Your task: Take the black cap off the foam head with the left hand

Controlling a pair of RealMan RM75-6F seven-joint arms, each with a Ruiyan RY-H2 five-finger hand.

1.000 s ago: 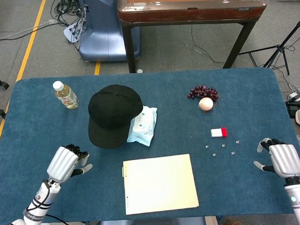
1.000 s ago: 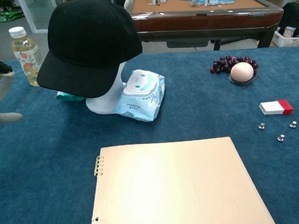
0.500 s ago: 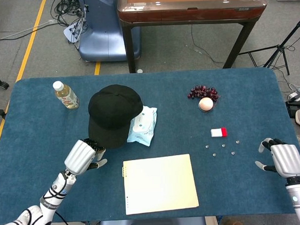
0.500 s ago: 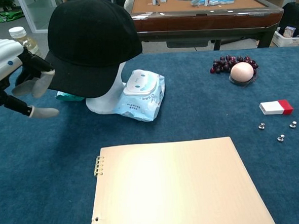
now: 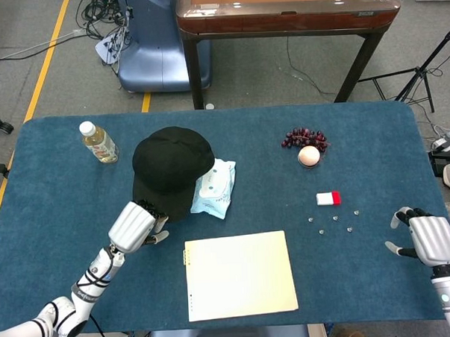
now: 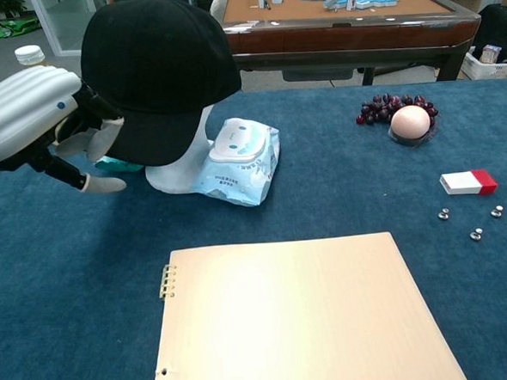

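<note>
1. Currently, black cap (image 6: 156, 71) is seen seated on foam head (image 6: 179, 164), near back-left of counter (image 5: 54, 198); brim pointed toward robot's left-front.
2. Left hand (image 6: 39, 126) is placed at brim edge; fingers (image 6: 104, 137) curled toward brim underside, thumb spread out below. Contact w/ brim looks likely in chest view, but a closed grip cannot be told.
3. In head view, left hand (image 5: 134, 226) is seen just at front rim of cap (image 5: 170, 169), knuckles up.
4. Right hand (image 5: 428, 238) is held near right edge of counter, well apart from everything; fingers partly open, nothing held.
5. Wipes pack (image 6: 239, 161) is seen leaning against foam head base on its right side.
6. Bottle (image 5: 98, 142) stands upright left of cap.
7. Notebook (image 5: 238, 274) lies flat at front-centre.
8. Grapes (image 5: 304, 137) and egg (image 5: 309, 156) are found at back-right, touching or nearly so.
9. Red-white box (image 5: 329, 198) lies nearer front, w/ small metal bits (image 5: 336, 222) scattered just beside.
</note>
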